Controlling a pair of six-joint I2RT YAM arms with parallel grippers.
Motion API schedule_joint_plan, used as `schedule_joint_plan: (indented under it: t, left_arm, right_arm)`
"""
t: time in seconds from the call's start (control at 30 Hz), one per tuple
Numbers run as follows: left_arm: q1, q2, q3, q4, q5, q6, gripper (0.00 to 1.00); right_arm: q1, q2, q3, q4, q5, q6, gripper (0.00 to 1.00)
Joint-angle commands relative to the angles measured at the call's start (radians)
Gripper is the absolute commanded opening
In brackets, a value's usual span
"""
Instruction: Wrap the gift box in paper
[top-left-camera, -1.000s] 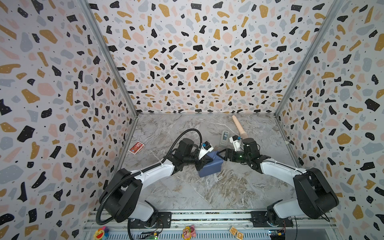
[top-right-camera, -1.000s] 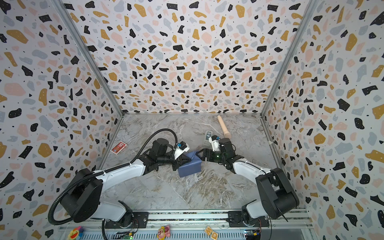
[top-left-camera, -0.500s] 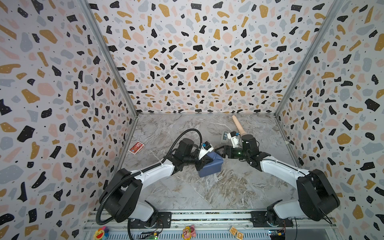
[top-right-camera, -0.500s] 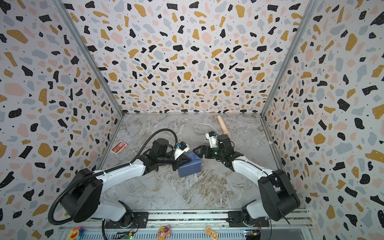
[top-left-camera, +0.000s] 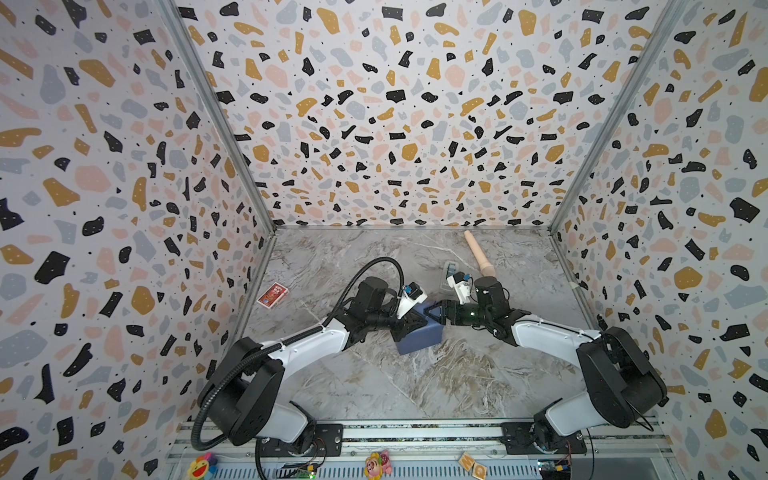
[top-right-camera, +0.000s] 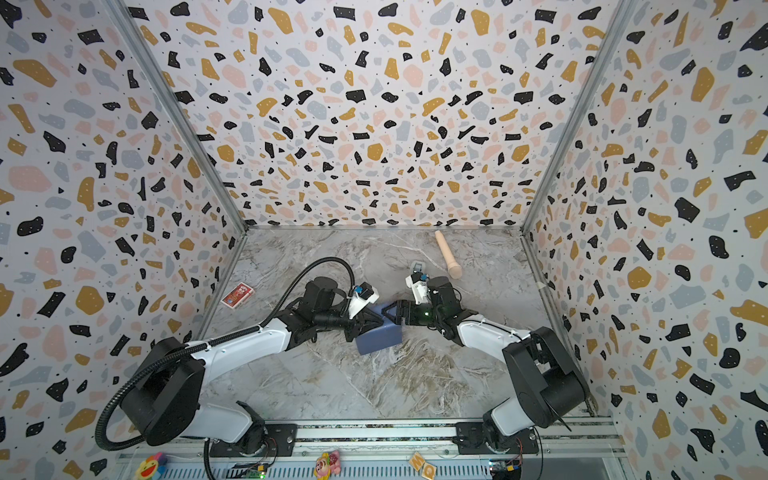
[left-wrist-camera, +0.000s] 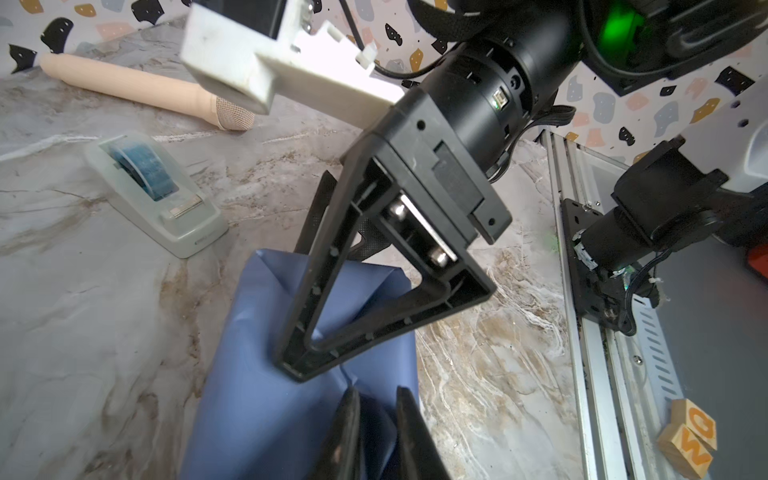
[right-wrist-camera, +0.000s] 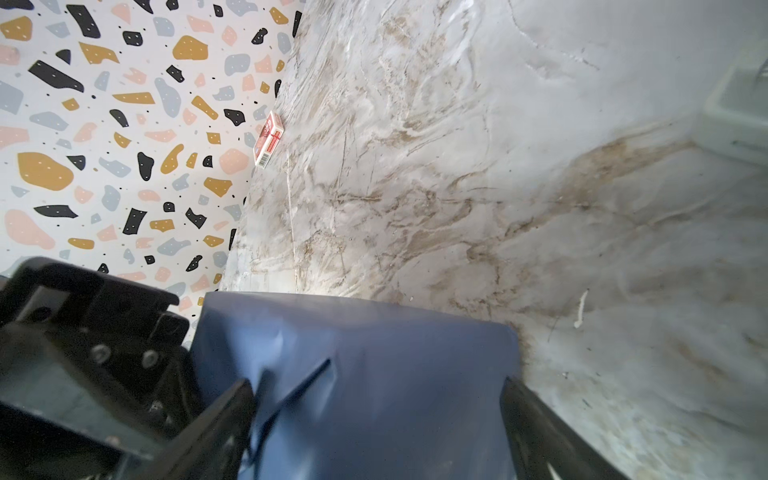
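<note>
Terrazzo-speckled walls (top-left-camera: 395, 124) enclose a grey marble-look tabletop (top-left-camera: 374, 374). At left-centre lies a small red card pack (top-left-camera: 272, 295). At centre sits a boxy parcel: matte, dusty-blue paper (top-left-camera: 419, 343), softly creased, hides the gift box completely. Left gripper (top-left-camera: 415, 323) rests on it, fingers narrowly parted over a fold; whether they pinch it is unclear. Right gripper (top-left-camera: 430, 312) straddles its end, spread wide. Upper right of centre: translucent grey tape dispenser (left-wrist-camera: 158, 199), pale peach microphone (top-left-camera: 478, 257). Wrapping looks nearly done; end flaps appear untaped.
</note>
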Motion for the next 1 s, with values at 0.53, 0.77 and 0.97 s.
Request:
schedule_joint_plan:
  t: [0.53,0.77,0.97]
  left_arm:
    - [0.025,-0.138,-0.011,-0.015,-0.436,-0.377,0.76]
    - [0.023,-0.077,-0.02,-0.082,-0.445,-0.34,0.8]
    - [0.023,-0.063,-0.04,-0.099,-0.423,-0.298,0.8]
  right_arm:
    - [0.003,-0.008,-0.081,-0.024,0.029,-0.031,0.92]
    - [0.004,-0.007,-0.077,-0.019,0.024,-0.031,0.92]
    - [-0.002,-0.039,-0.044,-0.03,0.016,-0.035,0.98]
